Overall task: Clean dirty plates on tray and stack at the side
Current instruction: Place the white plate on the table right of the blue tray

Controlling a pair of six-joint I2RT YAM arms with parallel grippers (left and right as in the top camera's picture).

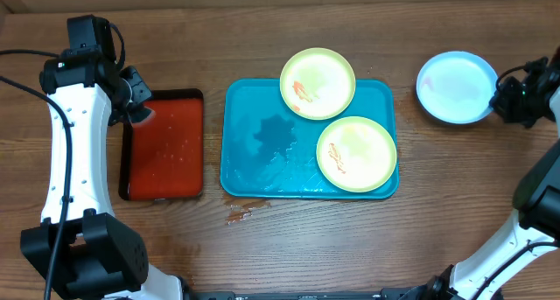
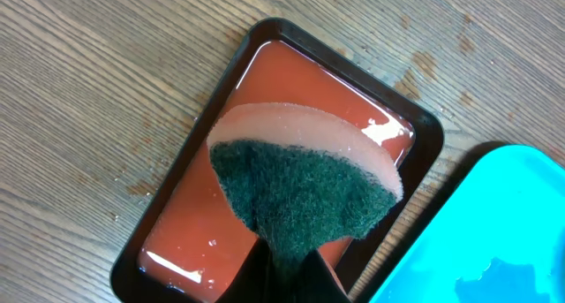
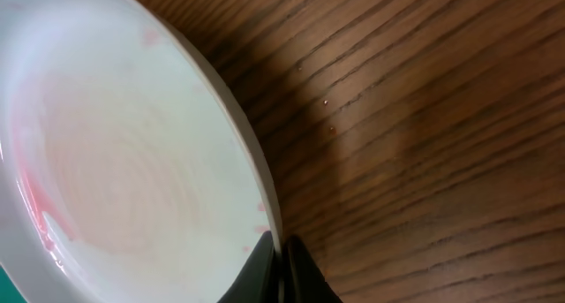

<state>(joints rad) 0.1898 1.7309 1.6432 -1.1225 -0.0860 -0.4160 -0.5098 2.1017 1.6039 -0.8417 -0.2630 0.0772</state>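
Two pale yellow-green plates with red-orange smears rest on the turquoise tray (image 1: pixel 254 173): one (image 1: pixel 318 82) at its back rim, one (image 1: pixel 356 154) at its right. The pale blue-white plate (image 1: pixel 453 87) is off the tray at the far right. My right gripper (image 1: pixel 501 96) is shut on its right rim; in the right wrist view the plate (image 3: pixel 115 162) shows faint pink streaks, with the fingers (image 3: pixel 281 250) pinching its edge. My left gripper (image 1: pixel 140 112) is shut on a green-and-pink sponge (image 2: pixel 305 184) above the red tray (image 2: pixel 177 232).
The red tray with black rim (image 1: pixel 164 145) holds reddish liquid, left of the turquoise tray. A wet patch (image 1: pixel 276 134) lies on the turquoise tray's left half. Small red spills (image 1: pixel 238 216) mark the wooden table in front of it.
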